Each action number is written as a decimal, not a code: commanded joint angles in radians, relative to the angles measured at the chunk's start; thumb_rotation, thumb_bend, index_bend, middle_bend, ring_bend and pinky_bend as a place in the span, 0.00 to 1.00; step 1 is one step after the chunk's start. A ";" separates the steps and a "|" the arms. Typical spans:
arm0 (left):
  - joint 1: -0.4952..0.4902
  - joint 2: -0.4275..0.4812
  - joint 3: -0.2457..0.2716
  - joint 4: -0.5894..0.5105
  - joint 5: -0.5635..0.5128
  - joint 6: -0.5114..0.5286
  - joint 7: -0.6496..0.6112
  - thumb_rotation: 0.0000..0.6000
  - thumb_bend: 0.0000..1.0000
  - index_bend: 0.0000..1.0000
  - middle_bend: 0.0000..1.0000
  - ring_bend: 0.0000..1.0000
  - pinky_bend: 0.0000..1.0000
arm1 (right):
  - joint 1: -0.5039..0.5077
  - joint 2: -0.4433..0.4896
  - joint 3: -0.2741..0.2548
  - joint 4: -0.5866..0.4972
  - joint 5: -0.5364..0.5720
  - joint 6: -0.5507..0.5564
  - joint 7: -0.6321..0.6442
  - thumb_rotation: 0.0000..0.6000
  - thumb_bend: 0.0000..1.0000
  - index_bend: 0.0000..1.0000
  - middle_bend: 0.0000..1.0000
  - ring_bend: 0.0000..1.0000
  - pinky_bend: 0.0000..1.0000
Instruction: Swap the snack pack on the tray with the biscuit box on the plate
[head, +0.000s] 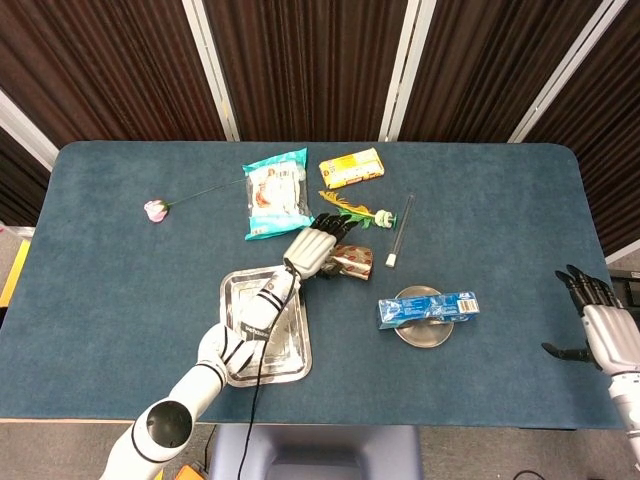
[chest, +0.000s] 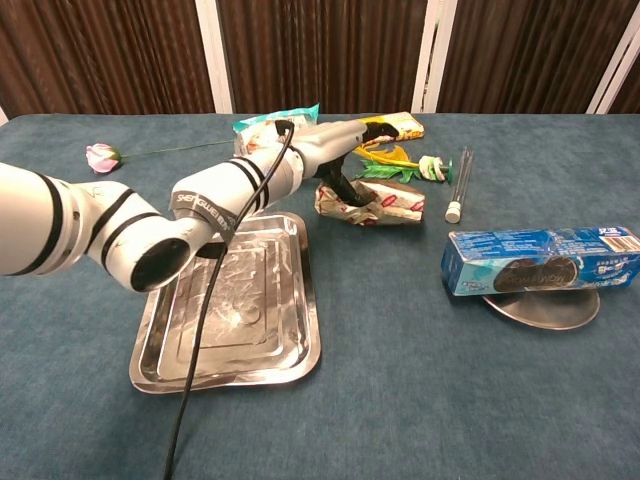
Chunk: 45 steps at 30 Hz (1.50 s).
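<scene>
The snack pack (head: 354, 263) (chest: 378, 205), brown and red, lies on the blue table between the steel tray (head: 242, 292) (chest: 230, 310) and the plate (head: 424, 334) (chest: 545, 308). My left hand (head: 312, 249) (chest: 345, 152) hovers over the pack's left end with its fingers spread; dark fingertips (chest: 338, 187) touch or nearly touch the wrapper. Nothing lies in the tray. The blue biscuit box (head: 428, 309) (chest: 540, 260) rests across the small round plate. My right hand (head: 600, 330) stands open at the table's right edge, seen in the head view only.
At the back lie a teal snack bag (head: 277, 192), a yellow pack (head: 351, 167), a pink rose (head: 156, 209), a green-and-yellow sprig (head: 352, 212) and a clear tube (head: 400, 230) just right of the snack pack.
</scene>
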 joint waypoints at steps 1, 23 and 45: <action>0.060 0.058 0.072 -0.061 0.048 0.061 0.029 1.00 0.36 0.00 0.00 0.00 0.00 | 0.005 -0.007 -0.017 0.002 -0.048 0.008 -0.005 1.00 0.15 0.00 0.00 0.00 0.00; 0.814 0.954 0.389 -1.292 0.060 0.661 0.510 1.00 0.37 0.00 0.00 0.00 0.00 | 0.251 -0.271 0.060 -0.020 0.039 -0.274 -0.486 1.00 0.18 0.23 0.13 0.00 0.11; 0.864 0.966 0.342 -1.232 0.069 0.613 0.406 1.00 0.37 0.00 0.00 0.00 0.00 | 0.398 -0.438 0.126 0.117 0.329 -0.398 -0.581 1.00 0.43 0.72 0.54 0.47 0.62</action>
